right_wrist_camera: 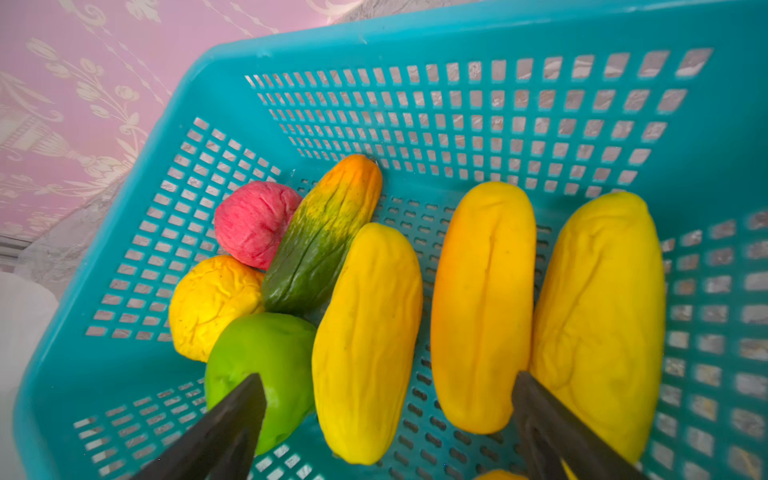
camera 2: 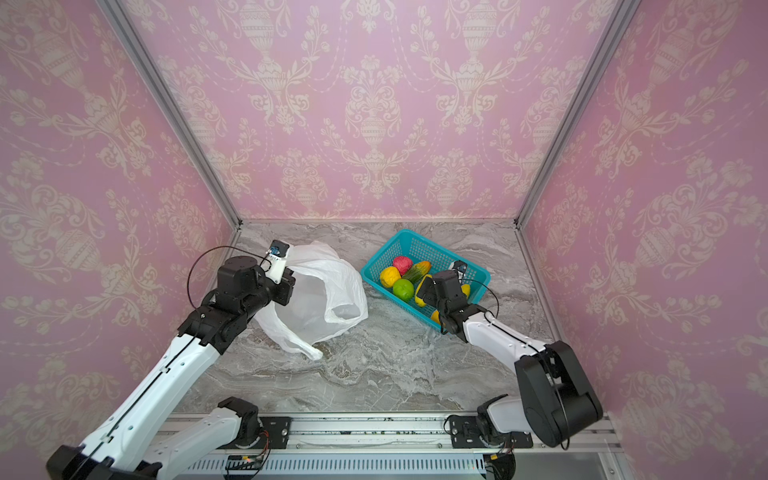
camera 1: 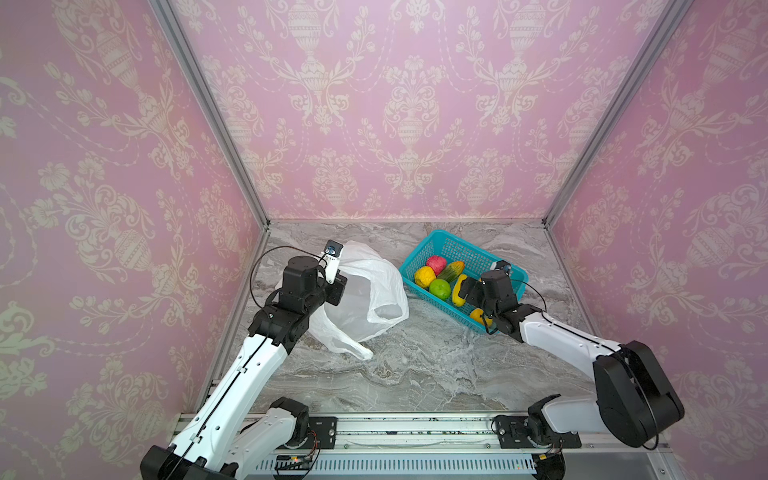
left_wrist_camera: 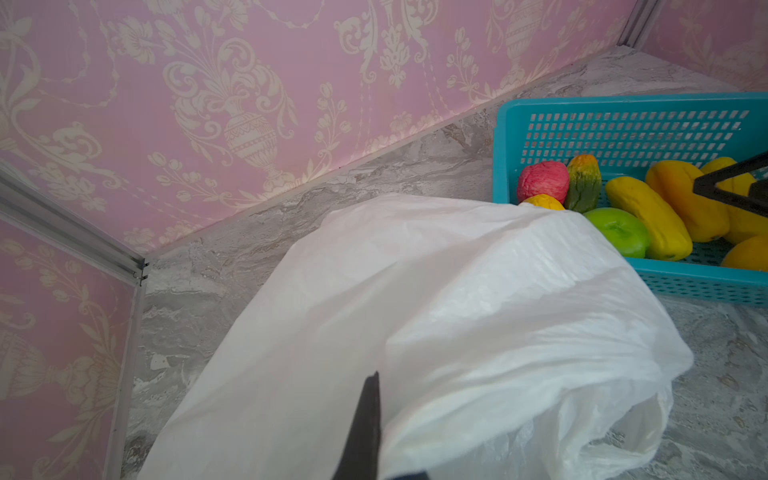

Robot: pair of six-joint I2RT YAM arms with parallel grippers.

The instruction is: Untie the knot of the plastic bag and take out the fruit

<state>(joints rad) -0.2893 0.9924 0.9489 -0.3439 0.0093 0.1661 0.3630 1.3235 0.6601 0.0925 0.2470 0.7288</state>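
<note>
Right wrist view: right jaws are spread wide above the fruit (right_wrist_camera: 365, 340) in the basket (right_wrist_camera: 457, 37), while the bag (camera 1: 378, 282), beside it on the tabletop (camera 1: 415, 374), is pinched by the left jaws.

Right tool (right_wrist_camera: 386, 376) jaws spread wide above teal basket (right_wrist_camera: 457, 37) — fruit (right_wrist_camera: 365, 340) loose inside: three long yellow, green round, pink-red, yellow round, green-orange long.

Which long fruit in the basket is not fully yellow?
The green-and-orange one, beside the pink-red fruit; the three other long fruits are yellow.
</note>
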